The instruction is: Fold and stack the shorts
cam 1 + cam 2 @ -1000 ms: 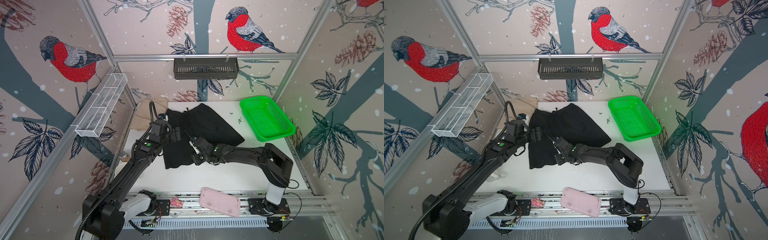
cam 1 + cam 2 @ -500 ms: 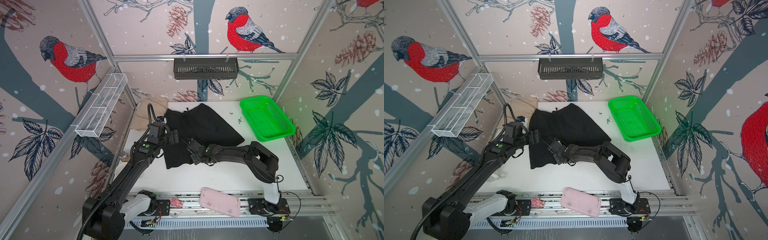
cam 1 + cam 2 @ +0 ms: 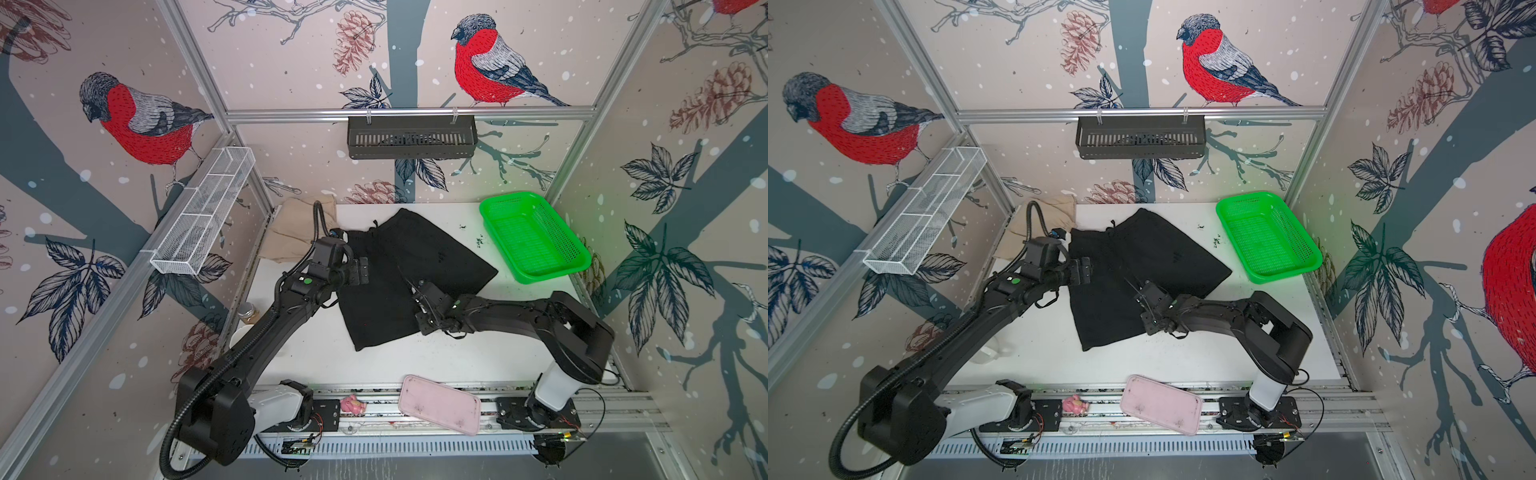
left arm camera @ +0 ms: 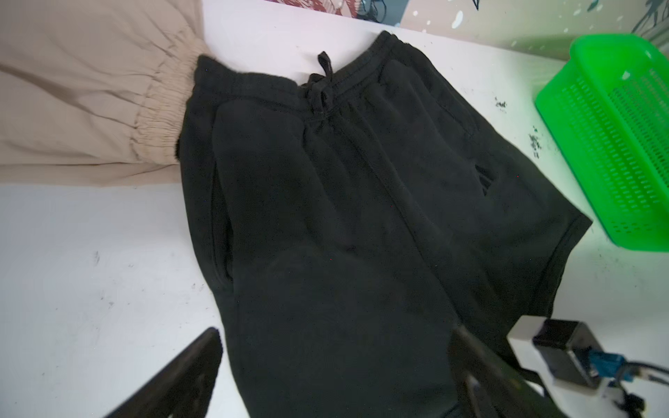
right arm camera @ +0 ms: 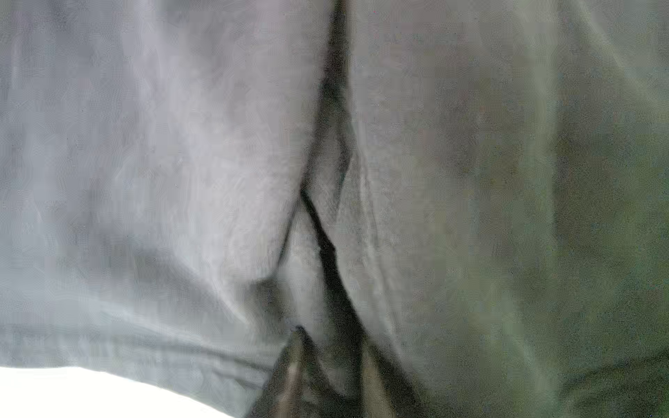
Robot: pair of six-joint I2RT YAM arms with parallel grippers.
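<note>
Right end effector (image 5: 331,362) is pinching a raised ridge of the black shorts (image 3: 399,266), its two fingertips (image 5: 289,372) standing close together with the dark cloth bunched between them. In both top views it is pressing down near the middle of the garment, where the two legs part. Left end effector (image 4: 335,329) is hanging released, jaws spread wide, over the shorts' 9 o'clock edge and gripping nothing. Taking the far wall as 12 o'clock, the black shorts are lying spread at the centre of the white table (image 3: 316,357), waistband towards 12 and leg hems towards 4 and 6. The beige shorts (image 3: 295,232) are sitting folded flat at 11 o'clock, their gathered waist touching the black waistband's corner. A green basket (image 3: 536,237) is resting at 2 o'clock.
</note>
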